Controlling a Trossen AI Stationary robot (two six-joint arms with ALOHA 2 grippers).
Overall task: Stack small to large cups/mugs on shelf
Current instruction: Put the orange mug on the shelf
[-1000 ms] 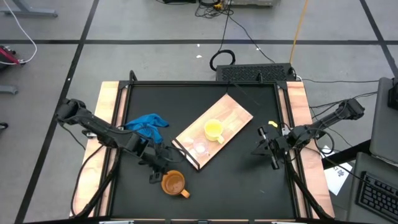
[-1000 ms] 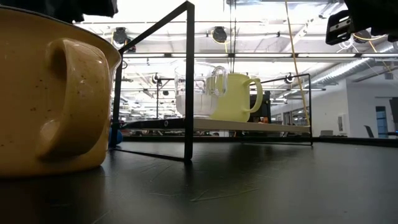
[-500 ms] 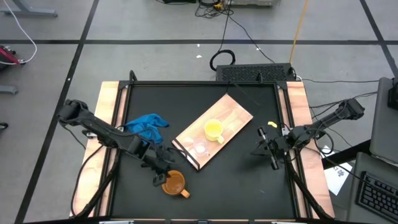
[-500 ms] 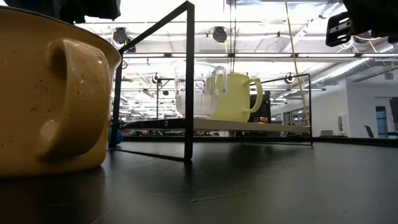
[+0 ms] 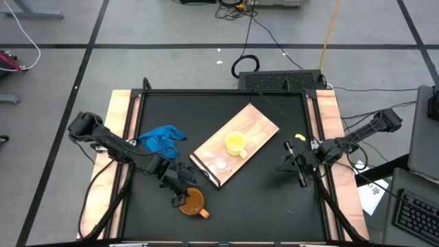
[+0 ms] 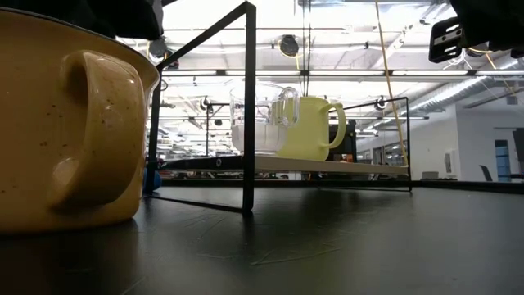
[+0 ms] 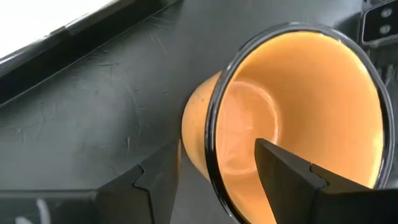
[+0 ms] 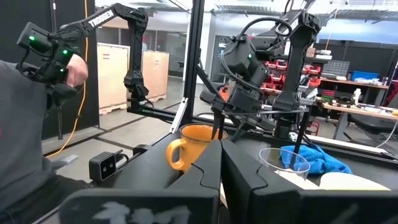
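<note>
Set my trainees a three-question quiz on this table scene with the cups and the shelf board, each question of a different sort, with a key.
1. True or false: the yellow cup stands on the shelf.
2. Which cup is off the shelf? A) clear glass cup B) yellow cup C) orange-brown cup
3. Fill in: one finger of the left gripper reaches ____ the orange-brown cup, the other outside its wall.

Key
1. True.
2. C; it sits on the black tabletop.
3. Inside; the left wrist view shows a finger within the rim. The right gripper waits apart, shut.
</note>
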